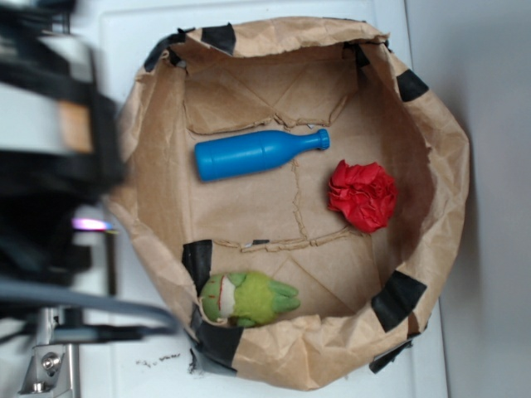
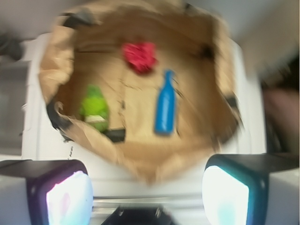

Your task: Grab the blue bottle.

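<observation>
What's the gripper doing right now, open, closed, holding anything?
Gripper: open and empty, fingers wide apart, above the paper bag's near rim; the blue bottle lies untouched inside.

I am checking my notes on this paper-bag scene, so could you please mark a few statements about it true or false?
1. The blue bottle lies on its side inside the paper bag. True.
2. The claw is shut on the bottle. False: it is open, outside the bag.
3. The red paper ball sits near the bottle's mouth. True.
4. The green plush toy lies on top of the bottle. False: it lies apart, at the bag's wall.
</observation>
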`<action>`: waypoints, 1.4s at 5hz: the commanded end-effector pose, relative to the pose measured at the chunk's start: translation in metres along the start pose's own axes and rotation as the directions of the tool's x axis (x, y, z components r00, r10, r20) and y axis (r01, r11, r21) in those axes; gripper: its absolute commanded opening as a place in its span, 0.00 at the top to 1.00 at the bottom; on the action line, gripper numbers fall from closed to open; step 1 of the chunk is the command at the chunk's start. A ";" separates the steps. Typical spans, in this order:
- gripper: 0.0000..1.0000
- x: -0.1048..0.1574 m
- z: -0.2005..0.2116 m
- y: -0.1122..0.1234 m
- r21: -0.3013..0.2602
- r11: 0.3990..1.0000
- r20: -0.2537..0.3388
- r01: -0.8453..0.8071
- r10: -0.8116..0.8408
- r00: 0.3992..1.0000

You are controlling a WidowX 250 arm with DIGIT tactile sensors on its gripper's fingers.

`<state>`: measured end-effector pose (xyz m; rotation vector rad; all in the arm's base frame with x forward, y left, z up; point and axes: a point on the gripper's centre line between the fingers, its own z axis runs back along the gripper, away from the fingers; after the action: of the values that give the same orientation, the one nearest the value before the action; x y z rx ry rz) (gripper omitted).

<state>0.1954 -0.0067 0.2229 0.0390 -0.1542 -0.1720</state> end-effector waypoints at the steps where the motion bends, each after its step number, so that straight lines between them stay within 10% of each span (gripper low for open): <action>1: 0.00 0.039 -0.015 0.008 -0.066 0.893 0.115 0.445 -0.436 0.892; 2: 0.00 0.030 -0.039 0.019 -0.095 0.818 0.153 0.567 -0.551 0.820; 7: 0.00 0.065 -0.150 0.014 -0.133 0.854 0.084 0.502 -0.495 0.865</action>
<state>0.2827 0.0033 0.0744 -0.0952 -0.1405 -0.7114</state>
